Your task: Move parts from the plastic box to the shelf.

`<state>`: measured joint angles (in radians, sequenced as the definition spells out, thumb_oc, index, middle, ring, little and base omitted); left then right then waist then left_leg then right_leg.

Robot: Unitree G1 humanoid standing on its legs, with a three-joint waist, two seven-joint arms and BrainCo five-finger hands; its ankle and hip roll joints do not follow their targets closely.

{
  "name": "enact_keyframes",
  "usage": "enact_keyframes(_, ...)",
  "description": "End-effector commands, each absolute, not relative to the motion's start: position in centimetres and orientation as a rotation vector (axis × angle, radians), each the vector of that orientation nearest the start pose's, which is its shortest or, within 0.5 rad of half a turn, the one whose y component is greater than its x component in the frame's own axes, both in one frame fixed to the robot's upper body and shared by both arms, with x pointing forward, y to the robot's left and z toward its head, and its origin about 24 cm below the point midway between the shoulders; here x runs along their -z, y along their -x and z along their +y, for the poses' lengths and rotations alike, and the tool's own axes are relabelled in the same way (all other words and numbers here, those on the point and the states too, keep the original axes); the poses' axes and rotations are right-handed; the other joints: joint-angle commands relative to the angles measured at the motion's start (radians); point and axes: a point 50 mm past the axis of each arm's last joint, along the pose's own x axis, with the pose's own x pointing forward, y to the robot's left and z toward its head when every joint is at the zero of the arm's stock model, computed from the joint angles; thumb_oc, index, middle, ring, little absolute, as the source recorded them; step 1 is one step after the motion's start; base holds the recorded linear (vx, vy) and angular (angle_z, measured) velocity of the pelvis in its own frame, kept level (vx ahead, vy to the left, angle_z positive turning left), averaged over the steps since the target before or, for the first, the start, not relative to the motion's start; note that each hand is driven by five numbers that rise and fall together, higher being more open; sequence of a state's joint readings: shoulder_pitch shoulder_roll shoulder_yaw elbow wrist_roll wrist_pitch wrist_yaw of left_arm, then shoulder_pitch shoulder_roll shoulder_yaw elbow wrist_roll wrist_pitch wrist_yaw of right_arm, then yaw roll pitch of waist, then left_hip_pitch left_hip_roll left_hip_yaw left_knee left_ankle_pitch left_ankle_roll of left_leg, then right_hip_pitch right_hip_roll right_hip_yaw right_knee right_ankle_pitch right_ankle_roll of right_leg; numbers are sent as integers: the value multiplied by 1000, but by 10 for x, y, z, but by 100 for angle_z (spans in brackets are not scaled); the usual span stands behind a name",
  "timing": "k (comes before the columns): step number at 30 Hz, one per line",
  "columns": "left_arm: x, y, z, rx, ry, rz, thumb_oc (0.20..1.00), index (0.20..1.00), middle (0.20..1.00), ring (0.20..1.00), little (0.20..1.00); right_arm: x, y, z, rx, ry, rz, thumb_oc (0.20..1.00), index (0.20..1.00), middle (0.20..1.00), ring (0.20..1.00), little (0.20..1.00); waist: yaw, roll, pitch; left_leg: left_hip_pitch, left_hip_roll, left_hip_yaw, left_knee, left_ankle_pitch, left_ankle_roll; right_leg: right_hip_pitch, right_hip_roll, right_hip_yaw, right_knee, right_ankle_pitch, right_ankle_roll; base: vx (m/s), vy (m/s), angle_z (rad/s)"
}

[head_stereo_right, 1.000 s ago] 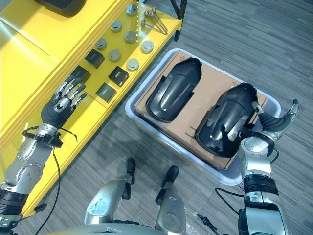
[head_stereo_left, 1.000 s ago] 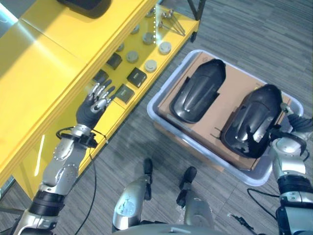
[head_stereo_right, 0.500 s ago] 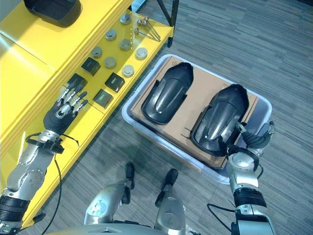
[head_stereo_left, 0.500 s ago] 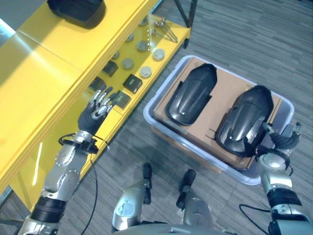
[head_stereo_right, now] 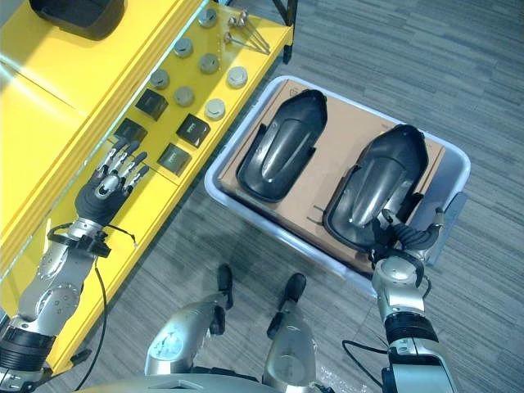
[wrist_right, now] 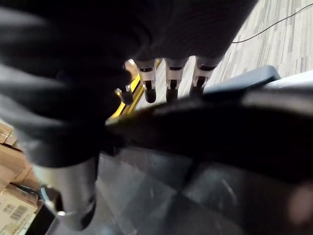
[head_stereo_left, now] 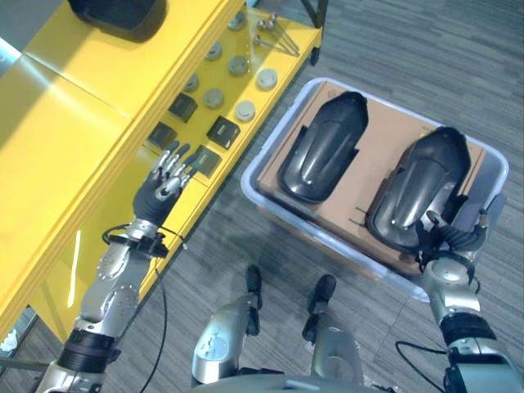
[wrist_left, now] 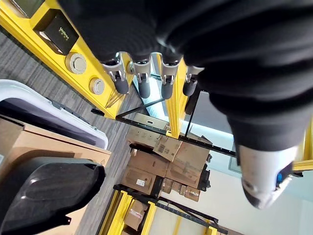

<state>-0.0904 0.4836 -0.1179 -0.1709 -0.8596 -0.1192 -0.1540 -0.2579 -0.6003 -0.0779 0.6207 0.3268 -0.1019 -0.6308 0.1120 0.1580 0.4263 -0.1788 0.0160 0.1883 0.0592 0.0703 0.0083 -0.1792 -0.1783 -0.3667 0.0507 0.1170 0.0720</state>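
A pale plastic box [head_stereo_left: 253, 189] stands on the floor, lined with cardboard. Two black curved shell parts lie in it, one on the left [head_stereo_left: 322, 149] and one on the right [head_stereo_left: 420, 185]. My right hand [head_stereo_right: 399, 241] is at the near end of the right part. In the right wrist view its fingers [wrist_right: 169, 82] reach straight past the part's dark edge [wrist_right: 220, 127], thumb on the other side. My left hand [head_stereo_left: 160, 187] hovers open over the front edge of the yellow shelf [head_stereo_left: 98, 106], fingers [wrist_left: 142, 83] straight, holding nothing.
On the shelf's lower level lie small black boxes [head_stereo_left: 223, 131], grey round discs [head_stereo_left: 245, 110] and metal rods [head_stereo_left: 276, 41]. A bulky black object [head_stereo_left: 119, 10] sits on the top level. Grey carpet runs between shelf and box.
The camera has shifted. My right hand has moved from the right part's outer side to its near end. My left hand stays by the shelf edge.
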Motion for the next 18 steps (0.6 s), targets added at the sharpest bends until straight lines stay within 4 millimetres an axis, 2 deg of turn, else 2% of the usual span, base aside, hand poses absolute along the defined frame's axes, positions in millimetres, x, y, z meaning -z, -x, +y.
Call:
enact_keyframes(1, -138, -260, 183, 370, 364, -390, 1000, 1000, 1000, 1000, 1000, -71, -274, -352, 888, 313, 34, 1000, 1000, 1000, 1000, 1000, 17, -31, -7, -107, 48, -47, 146, -82, -59, -9, -94, 36, 42, -54, 92, 0, 0, 0)
enact_keyframes(10, -136, -261, 181, 374, 364, -388, 1000, 1000, 1000, 1000, 1000, -54, -274, -348, 894, 252, 103, 1000, 1000, 1000, 1000, 1000, 24, -28, 7, -119, 43, -51, 166, -87, -54, -19, -96, 38, 64, -60, 85, 6, 4, 4)
enact_keyframes(11, -136, -260, 181, 375, 365, -388, 1000, 1000, 1000, 1000, 1000, -51, -273, -347, 896, 250, 112, 834, 834, 834, 834, 834, 25, -29, 8, -118, 44, -50, 167, -88, -54, -19, -96, 38, 65, -60, 84, 0, 0, 0)
enact_keyframes(12, -135, -260, 181, 375, 366, -388, 1000, 1000, 1000, 1000, 1000, -49, -272, -347, 897, 248, 117, 567, 567, 567, 567, 567, 25, -29, 8, -118, 44, -50, 168, -89, -54, -18, -97, 38, 65, -61, 84, 15, 4, 3)
enact_keyframes(13, -136, -260, 181, 377, 367, -389, 1000, 1000, 1000, 1000, 1000, -47, -271, -348, 900, 244, 127, 200, 200, 200, 200, 200, 25, -30, 8, -120, 44, -50, 170, -89, -53, -20, -97, 39, 68, -61, 84, 11, -2, 3)
enact_keyframes(18, -135, -260, 181, 385, 365, -381, 1000, 1000, 1000, 1000, 1000, -42, -268, -351, 925, 226, 139, 200, 200, 200, 200, 200, 26, -32, 8, -118, 46, -49, 176, -91, -53, -18, -97, 41, 74, -63, 83, 2, -1, 1)
